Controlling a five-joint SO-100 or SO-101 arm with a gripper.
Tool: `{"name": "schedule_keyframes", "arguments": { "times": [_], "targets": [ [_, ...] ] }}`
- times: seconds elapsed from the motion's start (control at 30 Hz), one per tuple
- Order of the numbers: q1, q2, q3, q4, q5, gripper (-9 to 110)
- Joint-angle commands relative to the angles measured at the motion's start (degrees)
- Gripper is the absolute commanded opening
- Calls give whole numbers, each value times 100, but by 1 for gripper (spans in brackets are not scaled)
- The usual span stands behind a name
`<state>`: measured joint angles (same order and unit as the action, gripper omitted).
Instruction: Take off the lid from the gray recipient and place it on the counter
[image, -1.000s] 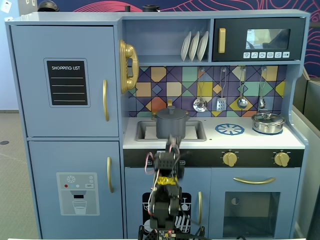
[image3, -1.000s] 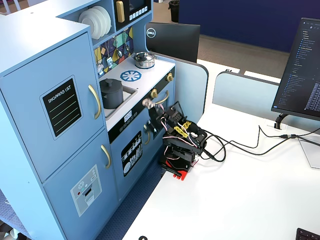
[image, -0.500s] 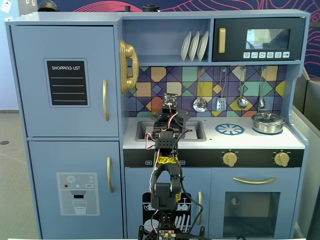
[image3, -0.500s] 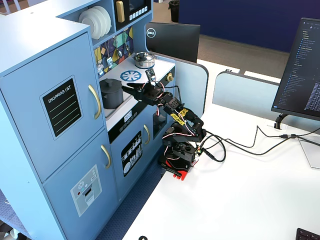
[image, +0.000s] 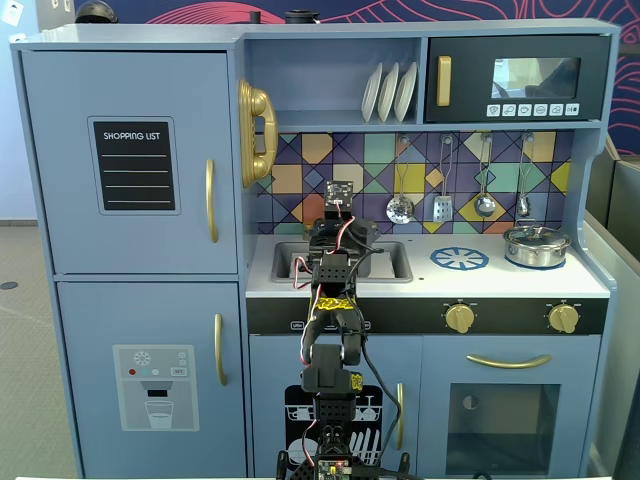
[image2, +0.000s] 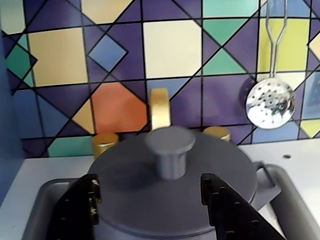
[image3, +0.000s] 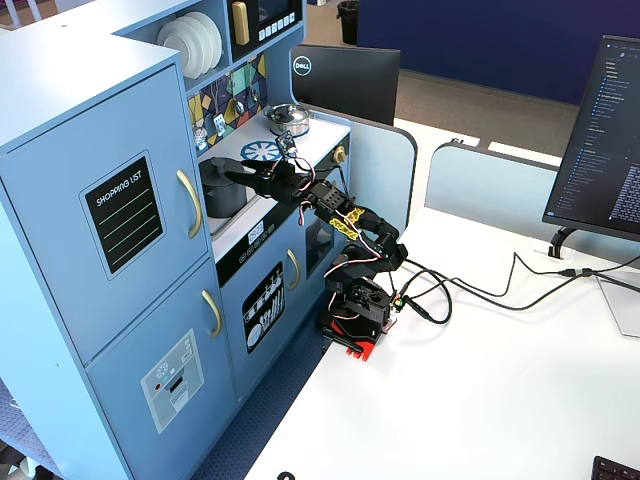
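The dark gray lid (image2: 125, 170) with its central knob (image2: 170, 146) sits on the gray pot (image2: 262, 192), which stands in the recessed sink (image2: 45, 200) of the white counter (image2: 300, 160). My gripper (image2: 150, 182) is open. Its black fingers (image2: 80, 210) hover over the lid's near half, one on each side of the knob and a little short of it, touching nothing. In a fixed view the gripper (image3: 236, 168) reaches over the pot (image3: 222, 192) at lid height. In the other fixed view the arm (image: 335, 290) hides most of the pot.
A shiny silver pan with a glass lid (image: 536, 245) stands at the counter's right end, past the blue burner ring (image: 459, 259). A gold faucet (image2: 160, 107) and knobs stand just behind the pot. A skimmer (image2: 270, 104) and other utensils hang on the tiled backsplash.
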<state>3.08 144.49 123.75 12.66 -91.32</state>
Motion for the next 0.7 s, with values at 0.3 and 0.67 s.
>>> {"name": "schedule_keyframes", "arguments": {
  "times": [0.3, 0.67],
  "targets": [
    [114, -1020, -721, -606, -211, 19],
    [123, -2118, -1274, -984, -325, 17]
  ]
}}
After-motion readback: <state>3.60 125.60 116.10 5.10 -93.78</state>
